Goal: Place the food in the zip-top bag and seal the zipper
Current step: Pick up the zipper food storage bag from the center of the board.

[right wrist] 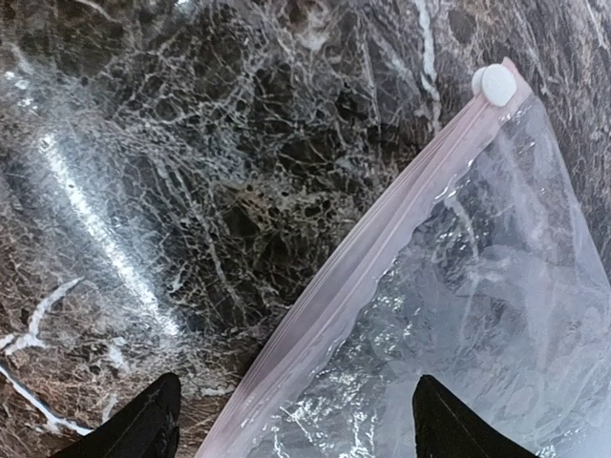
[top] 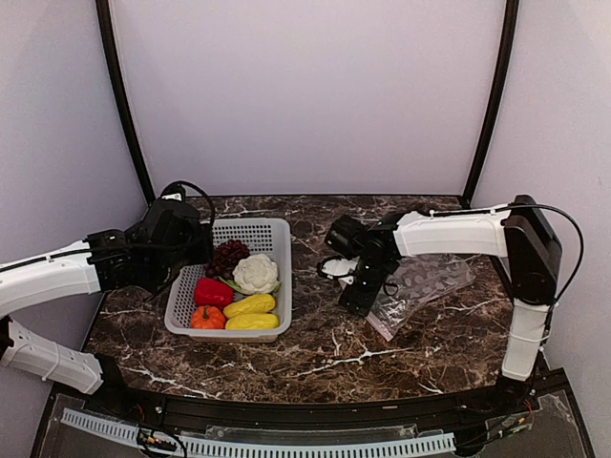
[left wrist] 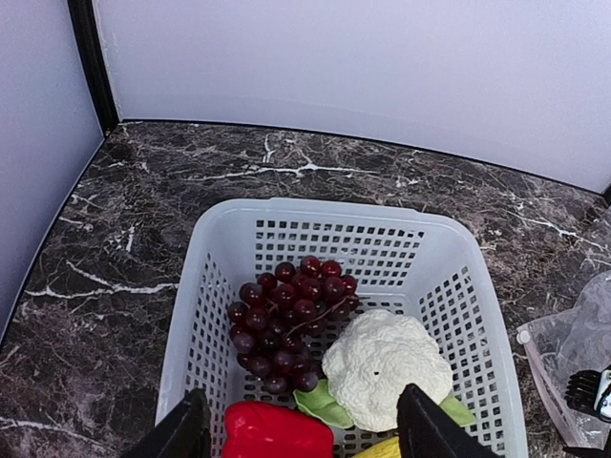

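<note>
Pinkish zipper (right wrist: 363, 258) below spread right hand (right wrist: 296, 429), marble (right wrist: 191, 191) alongside

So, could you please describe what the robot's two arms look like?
Both have glossy white tubular links and black joints: the left arm, the right arm. Each ends in black jaws, and a thin black cable loops past the right arm's elbow.

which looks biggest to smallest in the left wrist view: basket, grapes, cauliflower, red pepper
1. white basket
2. grapes and cauliflower, about alike, so not ranked
3. red pepper, though the frame edge cuts it off, so unsure
</note>
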Motion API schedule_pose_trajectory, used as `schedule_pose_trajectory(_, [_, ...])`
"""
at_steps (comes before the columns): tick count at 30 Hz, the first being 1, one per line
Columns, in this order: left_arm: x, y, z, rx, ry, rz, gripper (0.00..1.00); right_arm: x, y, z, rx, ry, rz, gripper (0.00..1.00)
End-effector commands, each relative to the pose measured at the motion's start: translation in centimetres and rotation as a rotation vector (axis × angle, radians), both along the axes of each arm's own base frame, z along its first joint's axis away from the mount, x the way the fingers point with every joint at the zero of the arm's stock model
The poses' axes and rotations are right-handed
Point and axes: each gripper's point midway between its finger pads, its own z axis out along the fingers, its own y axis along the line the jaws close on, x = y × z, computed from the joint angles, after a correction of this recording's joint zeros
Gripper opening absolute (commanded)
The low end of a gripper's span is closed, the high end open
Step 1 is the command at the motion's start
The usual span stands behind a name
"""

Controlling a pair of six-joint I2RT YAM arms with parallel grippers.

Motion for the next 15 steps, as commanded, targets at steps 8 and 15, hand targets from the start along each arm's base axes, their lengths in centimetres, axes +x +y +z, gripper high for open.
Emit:
schedule_pose_trajectory(8, [-1.1, 3.0, 0.1, 0.080, 0.030, 0.103, 0.66, 0.4, -0.6, -2.7, -0.146, -0.068, -0.026, 0.73])
schedule_pose_trajectory(15, [-1.1, 3.2, -0.2, 0.094, 0.029, 0.112, 0.67, 0.8, -1.5, -3.6, -0.223, -0.113, -0.003, 0.61])
